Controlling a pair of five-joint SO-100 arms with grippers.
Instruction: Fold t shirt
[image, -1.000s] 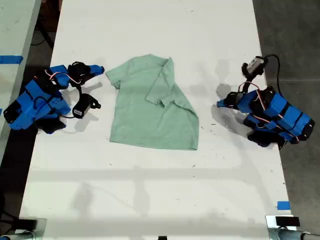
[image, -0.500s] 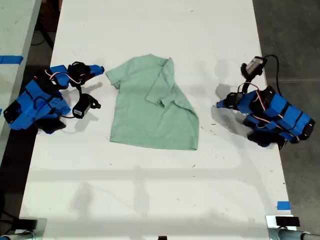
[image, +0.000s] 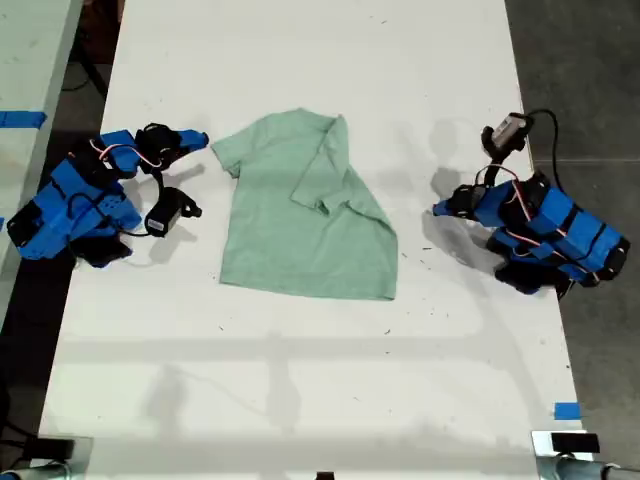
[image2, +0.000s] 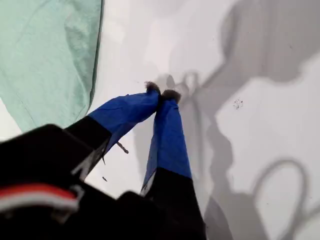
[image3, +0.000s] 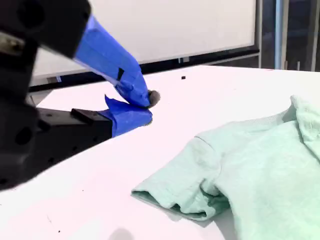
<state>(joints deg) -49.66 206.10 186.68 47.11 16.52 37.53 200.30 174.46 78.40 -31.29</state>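
**Hidden and cut off**

One side of the shirt (image: 305, 215) is folded over, covering the cloth beneath. Both wrist views crop the shirt (image2: 47, 55) (image3: 250, 170) at the frame edge. The exterior view cuts the table (image: 300, 400) at top and bottom. Small dark specks on it, too small to identify.

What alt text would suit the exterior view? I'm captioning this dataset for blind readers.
A pale green t shirt lies mid-table, one side folded over toward its middle. A blue arm rests on either side, clear of the cloth: my second claw at the view's left, my first claw at its right.
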